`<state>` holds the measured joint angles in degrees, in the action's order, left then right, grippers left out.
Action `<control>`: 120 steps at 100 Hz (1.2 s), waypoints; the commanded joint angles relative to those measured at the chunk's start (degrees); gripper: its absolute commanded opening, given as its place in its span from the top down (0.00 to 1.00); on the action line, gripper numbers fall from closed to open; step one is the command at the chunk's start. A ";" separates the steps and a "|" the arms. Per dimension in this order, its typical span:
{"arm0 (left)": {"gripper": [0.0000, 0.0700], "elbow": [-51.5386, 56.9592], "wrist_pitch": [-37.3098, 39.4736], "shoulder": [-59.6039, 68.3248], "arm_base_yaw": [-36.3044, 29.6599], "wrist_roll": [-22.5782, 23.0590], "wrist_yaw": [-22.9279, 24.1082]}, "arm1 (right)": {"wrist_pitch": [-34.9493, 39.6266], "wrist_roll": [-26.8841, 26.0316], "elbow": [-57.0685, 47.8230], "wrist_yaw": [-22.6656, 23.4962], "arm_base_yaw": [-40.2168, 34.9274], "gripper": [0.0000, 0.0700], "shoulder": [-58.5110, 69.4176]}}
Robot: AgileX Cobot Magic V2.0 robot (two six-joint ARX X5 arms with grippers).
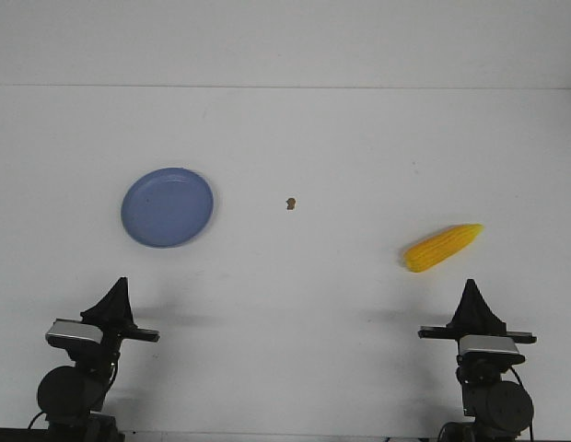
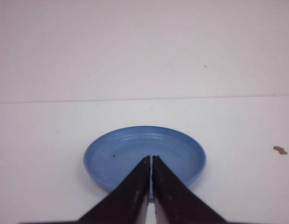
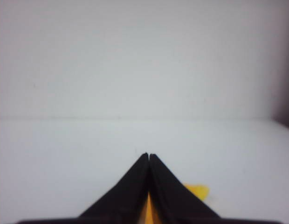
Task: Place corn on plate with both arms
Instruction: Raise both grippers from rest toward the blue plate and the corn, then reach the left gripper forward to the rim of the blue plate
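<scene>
The white counter (image 1: 295,147) fills nearly the whole front view, with a pale wall behind it.

Two black arms sit at the near edge. The left arm (image 1: 78,368) is at the near left corner and the right arm (image 1: 488,378) at the near right corner, each with a grey-white wrist block and a pointed black tip aimed out over the counter.

The blue plate (image 1: 167,207) lies flat on the left half of the counter, beyond the left arm and apart from it. In the left wrist view the plate (image 2: 135,149) shows its raised rim and sits just past the tips of the left gripper (image 2: 150,158), whose jaws are pressed together with only a hairline seam between them and nothing in them.

The corn (image 1: 442,247) lies on its side on the right half of the counter, well apart from the plate, its narrow end pointing away and to the right. It is beyond the right arm and not touching it. In the right wrist view the right gripper (image 3: 148,155) also has its jaws pressed together and bare, and bits of the yellow corn (image 3: 196,190) show behind and beside them.

A small brown scrap (image 1: 290,203) lies on the counter between plate and corn, nearer the plate; it also shows in the left wrist view (image 2: 279,150).
</scene>
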<state>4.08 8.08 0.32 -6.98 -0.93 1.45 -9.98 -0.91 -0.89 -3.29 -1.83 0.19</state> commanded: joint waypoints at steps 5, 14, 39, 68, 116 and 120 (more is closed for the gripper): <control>0.98 5.07 -2.47 0.50 -0.04 -1.73 0.39 | 0.94 -0.87 -2.38 -0.04 -0.04 1.00 -0.09; 0.98 10.05 -7.28 2.64 -0.04 -1.86 1.53 | 6.91 -0.81 -6.62 -0.17 -0.04 1.00 -0.07; 0.98 25.64 -15.91 15.58 -0.04 -2.16 1.79 | 24.59 -2.34 -21.44 -0.15 -0.02 1.00 6.12; 0.98 45.40 -33.92 35.36 -0.04 -3.93 1.79 | 42.34 -2.78 -39.87 0.31 -0.02 1.00 23.91; 0.98 52.13 -38.14 49.51 -0.04 -3.91 1.75 | 48.92 -2.73 -50.66 0.28 -0.04 1.00 46.10; 0.98 52.13 -38.14 49.48 -0.07 -3.91 1.75 | 49.22 -2.73 -50.66 0.28 -0.04 1.00 46.40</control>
<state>55.24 -30.46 49.56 -6.98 -4.43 3.07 39.44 -3.09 -50.52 -3.09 -1.83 46.02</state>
